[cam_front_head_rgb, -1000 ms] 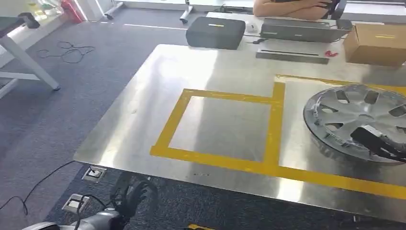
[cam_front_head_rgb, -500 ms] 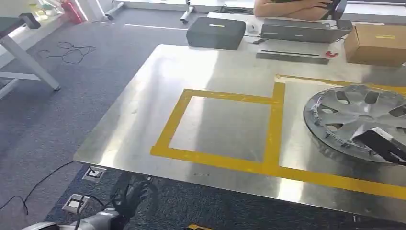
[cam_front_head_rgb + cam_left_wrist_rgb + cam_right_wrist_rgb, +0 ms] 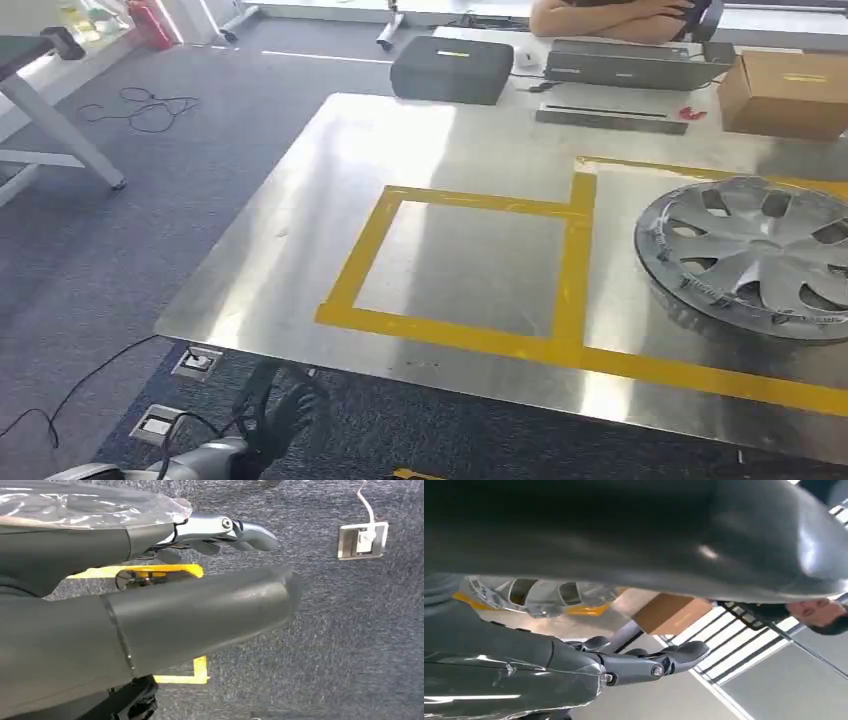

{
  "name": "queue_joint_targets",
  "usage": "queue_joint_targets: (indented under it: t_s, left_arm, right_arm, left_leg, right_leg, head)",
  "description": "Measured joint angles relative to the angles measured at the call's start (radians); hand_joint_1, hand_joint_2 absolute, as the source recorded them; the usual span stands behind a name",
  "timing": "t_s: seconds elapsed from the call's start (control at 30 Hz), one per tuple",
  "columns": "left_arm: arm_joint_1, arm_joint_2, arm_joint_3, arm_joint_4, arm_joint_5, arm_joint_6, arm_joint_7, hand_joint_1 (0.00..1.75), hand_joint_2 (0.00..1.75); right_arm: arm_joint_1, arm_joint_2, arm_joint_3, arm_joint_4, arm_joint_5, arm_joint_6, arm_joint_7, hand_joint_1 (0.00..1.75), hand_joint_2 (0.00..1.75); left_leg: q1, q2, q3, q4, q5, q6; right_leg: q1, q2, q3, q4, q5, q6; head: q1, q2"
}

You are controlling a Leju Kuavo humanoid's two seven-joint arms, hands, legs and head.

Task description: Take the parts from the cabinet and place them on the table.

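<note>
**Hubcap down, and the risk is in how we are leaving it**

We are looking at the hubcap [image 3: 752,250] lying face up on the steel table [image 3: 330,200], inside the right-hand bay of the yellow tape [image 3: 570,255], near the table's right side and apart from both our hands. In the right wrist view we are seeing it [image 3: 544,596] beyond our right hand [image 3: 634,665], whose fingers are lying straight and apart, gripping nothing. Our left hand [image 3: 275,415] is hanging below the near table edge, off to the hubcap's far left; its fingers [image 3: 240,530] are extended with nothing between them.

We judge this part as placed. What could go wrong is mostly our own doing. The right arm is passing close by the rim, so a careless swing could be clipping the hubcap and sliding it over the slick steel, across the tape line or toward the edge. The left hand, rising, could be catching the table's underside. The cardboard box [image 3: 785,90] and the laptop [image 3: 630,62] are sitting well beyond the hubcap, where a person's folded arms [image 3: 610,18] are resting; a wide sweep there would be reaching them.
</note>
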Motion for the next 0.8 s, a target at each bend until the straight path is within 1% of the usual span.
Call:
queue_joint_targets:
  t_s: [0.13,0.2,0.3,0.37,0.4,0.43,0.47,0.5,0.53,0.57,0.6,0.63,0.67,0.7,0.73,0.77,0.8]
  left_arm:
    - [0.0,0.0,0.0,0.0,-0.006,0.006,-0.002,0.0,0.0]
    - [0.0,0.0,0.0,0.0,-0.006,0.006,-0.002,0.0,0.0]
    - [0.002,0.0,0.0,0.0,-0.009,0.007,-0.002,0.0,0.0]
    - [0.004,0.0,0.0,0.0,-0.012,0.008,-0.003,0.0,0.0]
    - [0.002,0.0,0.0,0.0,-0.011,0.01,-0.001,0.0,0.0]
    - [-0.003,0.0,0.0,0.0,-0.011,0.011,0.0,0.0,0.0]
    - [-0.008,-0.001,0.0,0.0,-0.009,0.011,0.004,0.0,0.0]
    - [-0.007,-0.003,0.0,0.001,-0.009,0.011,0.006,0.0,0.0]
    - [-0.008,-0.002,0.0,0.001,-0.009,0.011,0.006,0.0,0.0]
    - [-0.011,-0.002,0.0,0.001,-0.008,0.011,0.008,0.0,0.0]
    - [-0.012,-0.004,0.0,0.002,-0.006,0.011,0.009,0.0,0.0]
    - [-0.012,-0.004,0.0,0.002,-0.006,0.011,0.009,0.0,0.0]
    - [-0.013,-0.004,0.0,0.003,-0.006,0.011,0.01,0.0,0.0]
    - [-0.014,-0.005,0.0,0.004,-0.005,0.011,0.011,0.0,0.0]
    - [-0.016,-0.005,0.0,0.005,-0.005,0.011,0.012,0.0,0.0]
    - [-0.017,-0.005,0.0,0.005,-0.004,0.011,0.012,0.0,0.0]
    - [-0.019,-0.005,0.0,0.005,-0.004,0.011,0.012,0.0,0.0]
  right_arm:
    - [0.001,0.007,-0.013,-0.009,-0.078,0.003,-0.033,0.0,0.0]
    - [0.001,0.009,-0.015,-0.011,-0.087,0.005,-0.038,0.0,0.0]
    - [0.001,0.011,-0.016,-0.011,-0.091,0.005,-0.039,0.0,0.0]
    - [0.001,0.014,-0.017,-0.013,-0.093,0.005,-0.04,0.0,0.0]
    - [0.001,0.014,-0.017,-0.016,-0.096,0.004,-0.042,0.0,0.0]
    - [0.001,0.015,-0.018,-0.02,-0.102,0.004,-0.045,0.0,0.0]
    - [0.001,0.016,-0.02,-0.026,-0.112,0.005,-0.049,0.0,0.0]
    - [0.003,0.016,-0.022,-0.028,-0.125,0.005,-0.056,0.0,0.0]
    - [0.001,0.016,-0.025,-0.031,-0.136,0.006,-0.06,0.0,0.0]
    - [0.002,0.016,-0.029,-0.032,-0.142,0.007,-0.061,0.0,0.0]
    - [0.006,0.016,-0.03,-0.032,-0.148,0.01,-0.062,0.0,0.0]
    - [0.012,0.016,-0.03,-0.033,-0.156,0.013,-0.064,0.0,0.0]
    - [0.017,0.016,-0.03,-0.033,-0.171,0.015,-0.069,0.0,0.0]
    - [0.018,0.016,-0.03,-0.034,-0.194,0.02,-0.075,0.0,0.0]
    - [0.018,0.016,-0.031,-0.035,-0.204,0.023,-0.08,0.0,0.0]
    - [0.018,0.016,-0.031,-0.037,-0.212,0.024,-0.084,0.0,0.0]
    - [0.018,0.016,-0.031,-0.04,-0.217,0.025,-0.084,0.0,0.0]
  left_leg:
    - [0.0,0.0,0.0,0.0,0.0,0.0]
    - [-0.006,0.0,-0.001,0.005,-0.006,0.006]
    - [-0.007,0.0,0.0,0.009,-0.015,0.016]
    - [-0.008,0.0,0.0,0.014,-0.02,0.022]
    - [-0.01,-0.001,0.001,0.015,-0.02,0.025]
    - [-0.01,-0.001,0.004,0.013,-0.013,0.025]
    - [0.005,0.002,0.013,-0.007,-0.005,0.027]
    - [0.006,0.006,0.02,-0.016,-0.002,0.026]
    - [0.008,0.012,0.02,-0.018,-0.002,0.03]
    - [0.009,0.016,0.02,-0.018,-0.002,0.03]
    - [0.009,0.018,0.019,-0.017,-0.002,0.03]
    - [0.009,0.021,0.018,-0.017,-0.002,0.03]
    - [0.011,0.022,0.017,-0.017,-0.001,0.029]
    - [0.013,0.022,0.014,-0.016,0.0,0.026]
    - [0.017,0.023,0.011,-0.013,0.001,0.023]
    - [0.021,0.023,0.007,-0.007,0.002,0.017]
    - [0.022,0.022,0.003,0.002,0.002,0.009]
  right_leg:
    - [0.0,0.0,0.0,0.0,0.0,0.0]
    - [-0.003,0.0,0.004,-0.002,0.0,0.005]
    - [-0.004,0.0,0.005,-0.002,-0.004,0.01]
    - [-0.005,0.0,0.008,-0.002,-0.007,0.015]
    - [-0.006,0.0,0.011,-0.004,-0.005,0.018]
    - [-0.006,0.0,0.014,-0.008,-0.003,0.021]
    - [0.002,0.002,0.019,-0.007,-0.006,0.024]
    - [-0.001,0.002,0.015,0.011,-0.026,0.027]
    - [-0.002,0.002,-0.009,0.065,-0.072,0.029]
    - [-0.004,0.002,-0.045,0.146,-0.121,0.033]
    - [-0.007,0.002,-0.081,0.229,-0.16,0.038]
    - [-0.01,0.002,-0.106,0.289,-0.18,0.043]
    - [-0.013,0.001,-0.109,0.299,-0.172,0.047]
    - [-0.017,0.001,-0.086,0.261,-0.14,0.051]
    - [-0.021,0.0,-0.047,0.186,-0.098,0.056]
    - [-0.025,-0.002,0.009,0.082,-0.055,0.062]
    - [-0.032,-0.005,0.062,-0.01,-0.034,0.069]
  head:
    - [0.0,0.0]
    - [0.0,0.0]
    - [-0.001,0.0]
    - [-0.001,0.0]
    - [-0.001,0.0]
    - [-0.002,0.0]
    - [0.0,0.0]
    - [0.0,0.0]
    - [0.005,0.0]
    - [0.007,0.0]
    - [0.009,0.0]
    - [0.008,0.0]
    - [0.009,0.0]
    - [0.009,0.0]
    - [0.009,0.0]
    - [0.009,0.0]
    - [0.011,0.0]
